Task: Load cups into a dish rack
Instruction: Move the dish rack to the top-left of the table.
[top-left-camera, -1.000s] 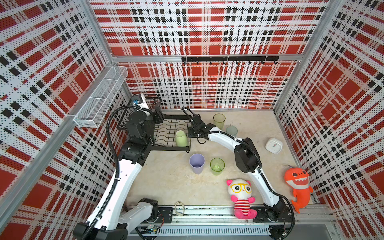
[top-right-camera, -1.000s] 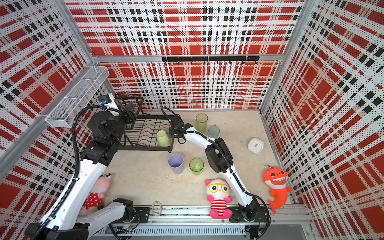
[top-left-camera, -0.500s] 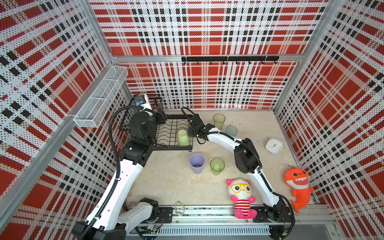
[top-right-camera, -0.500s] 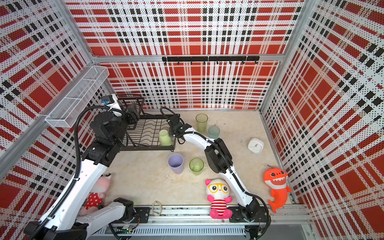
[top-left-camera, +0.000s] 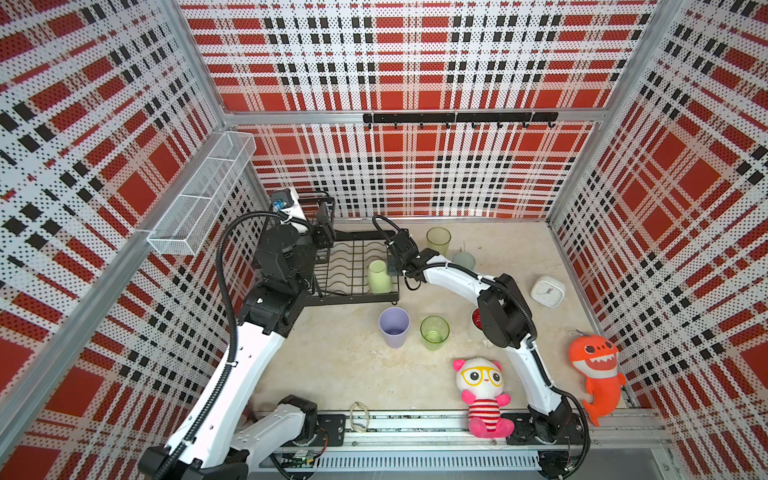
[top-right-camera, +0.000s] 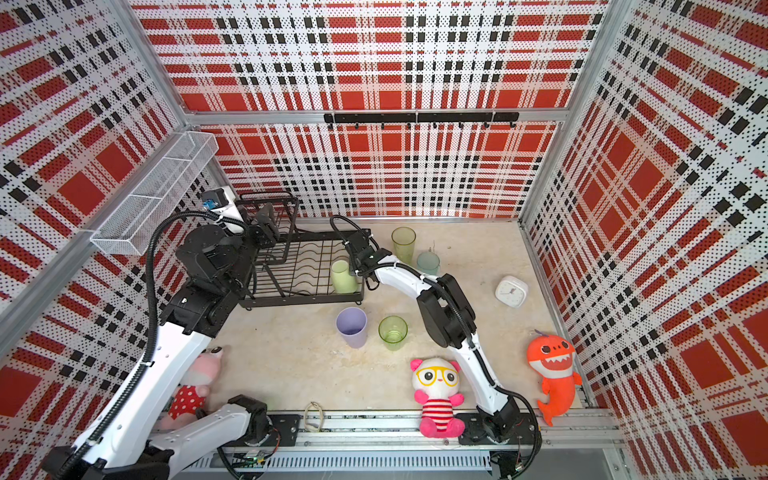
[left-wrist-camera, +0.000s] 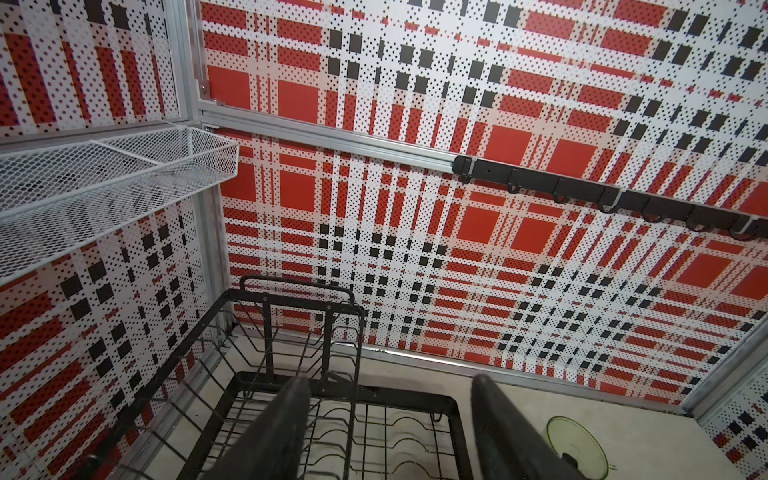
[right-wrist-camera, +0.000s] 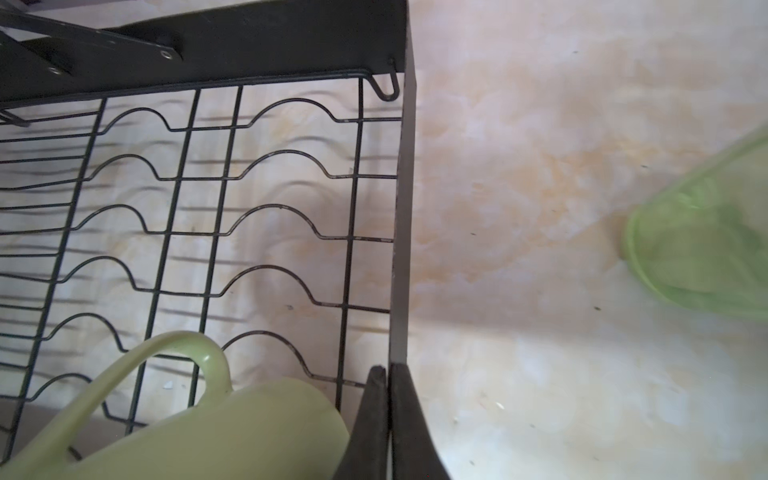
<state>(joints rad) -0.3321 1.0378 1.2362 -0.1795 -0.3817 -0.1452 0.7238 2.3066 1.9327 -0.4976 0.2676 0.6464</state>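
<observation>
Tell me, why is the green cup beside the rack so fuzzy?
In the right wrist view the green tumbler at the frame's edge is smeared and soft, while the dish rack wires look sharp; in the left wrist view the hook rail looks crisp.

Walls (top-left-camera: 415, 62): I see perforated panels on three sides, plaid in red, black and white.
Worktop (top-left-camera: 340, 374): beige, marbled, lightly stained.
Hook rail (top-left-camera: 457, 118): black, across the back wall.
Mesh basket (top-left-camera: 203, 195): white, mounted on the left wall.
Light: bright and even from here.
</observation>
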